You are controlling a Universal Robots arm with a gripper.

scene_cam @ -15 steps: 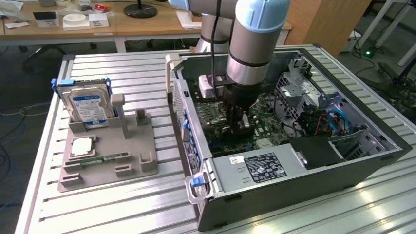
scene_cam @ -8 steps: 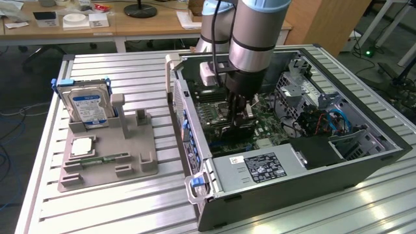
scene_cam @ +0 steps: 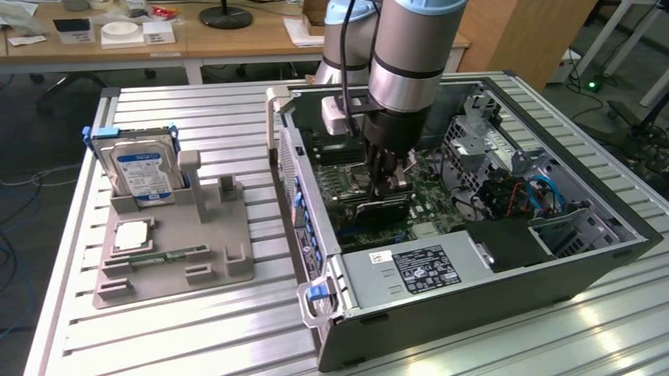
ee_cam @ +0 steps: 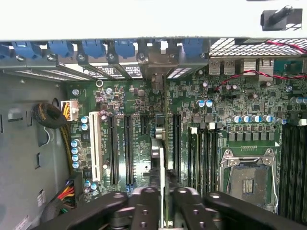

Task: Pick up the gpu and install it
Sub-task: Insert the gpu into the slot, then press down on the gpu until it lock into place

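The gpu [ee_cam: 162, 158] is gripped edge-on by the claw [ee_cam: 164, 203] at lower centre, over the motherboard [ee_cam: 192, 100]; seating is in hand; alignment with the slot is judged needed.

The worktop [scene_cam: 188, 321] was a slatted aluminium surface, pale and ribbed, catching a soft glare toward the exterior view's right. Behind it stood wooden desks [scene_cam: 209, 43] strewn with papers and a round black lamp base [scene_cam: 226, 16]. A brown wooden cabinet [scene_cam: 522, 35] rose beyond. Dark floor [scene_cam: 21, 157] carried loose cables.
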